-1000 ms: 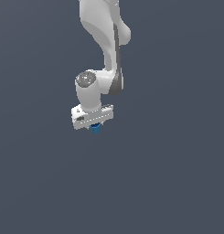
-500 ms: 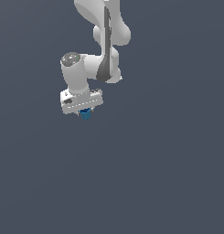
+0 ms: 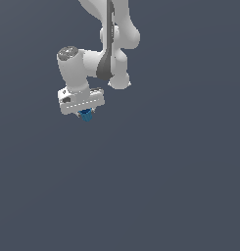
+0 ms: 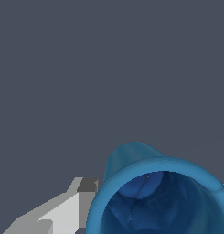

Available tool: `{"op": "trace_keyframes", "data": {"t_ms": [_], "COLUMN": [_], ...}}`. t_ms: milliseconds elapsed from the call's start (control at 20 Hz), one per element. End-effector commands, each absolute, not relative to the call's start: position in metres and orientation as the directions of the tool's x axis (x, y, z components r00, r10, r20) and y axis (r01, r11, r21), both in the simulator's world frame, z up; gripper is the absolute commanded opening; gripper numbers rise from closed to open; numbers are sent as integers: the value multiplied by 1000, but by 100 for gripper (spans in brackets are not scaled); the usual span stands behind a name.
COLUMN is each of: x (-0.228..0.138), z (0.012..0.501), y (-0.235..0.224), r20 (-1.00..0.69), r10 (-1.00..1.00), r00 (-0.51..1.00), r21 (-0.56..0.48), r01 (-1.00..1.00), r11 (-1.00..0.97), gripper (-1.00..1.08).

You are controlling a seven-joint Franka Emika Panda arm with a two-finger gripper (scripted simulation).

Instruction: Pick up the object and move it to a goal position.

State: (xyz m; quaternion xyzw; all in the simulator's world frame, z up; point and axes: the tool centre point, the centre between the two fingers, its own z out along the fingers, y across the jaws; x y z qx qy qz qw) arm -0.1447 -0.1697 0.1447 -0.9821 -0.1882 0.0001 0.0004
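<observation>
Bright-blue, round, hollow cup (image 3: 85,115) sits clenched in the white claw (image 3: 85,113), carried toward ten o'clock since a second ago, suggesting transport toward an unseen goal.

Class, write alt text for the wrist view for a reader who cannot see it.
A bright-blue cup, its open mouth facing the camera, fills the lower corner of the frame. One white and grey finger sits against its side; the rest is plain dark grey.

Flat even light, sharp, no shadows
</observation>
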Motion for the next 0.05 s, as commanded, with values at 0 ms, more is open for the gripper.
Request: {"op": "trace_keyframes", "data": {"t_ms": [0], "x": [-146], "z": [146], "y": [-172], "r20": [1], "r10": [371], "r00": [929], "r21": [0], "r01": [371], "r11": [-929], "gripper": [-100]}}
